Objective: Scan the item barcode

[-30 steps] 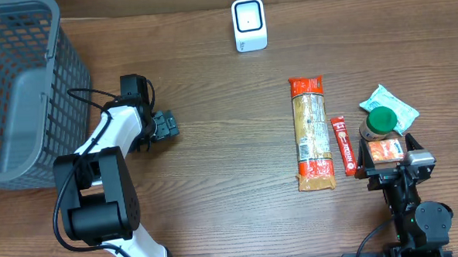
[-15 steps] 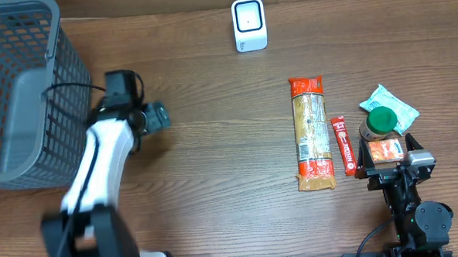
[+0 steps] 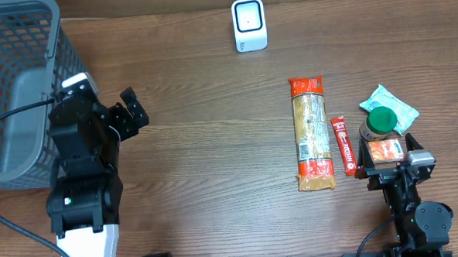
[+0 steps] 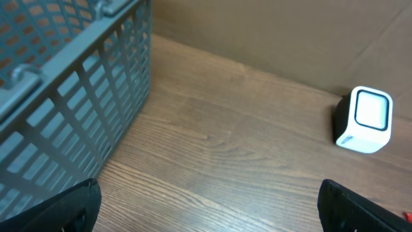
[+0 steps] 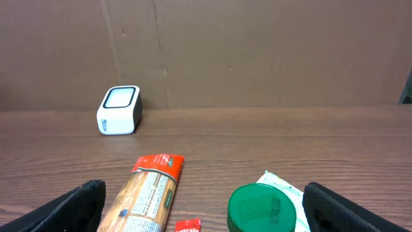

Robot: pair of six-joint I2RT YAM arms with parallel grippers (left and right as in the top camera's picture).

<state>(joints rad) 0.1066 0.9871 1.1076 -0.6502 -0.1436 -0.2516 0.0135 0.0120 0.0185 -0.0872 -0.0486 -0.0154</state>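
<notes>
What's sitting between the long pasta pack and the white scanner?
Nothing visible. Only bare table lies between the pasta pack and the scanner; the red stick and green-lidded jar sit off that path.

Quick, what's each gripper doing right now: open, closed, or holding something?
Left gripper: open, holding nothing.
Right gripper: open, holding nothing.
</notes>
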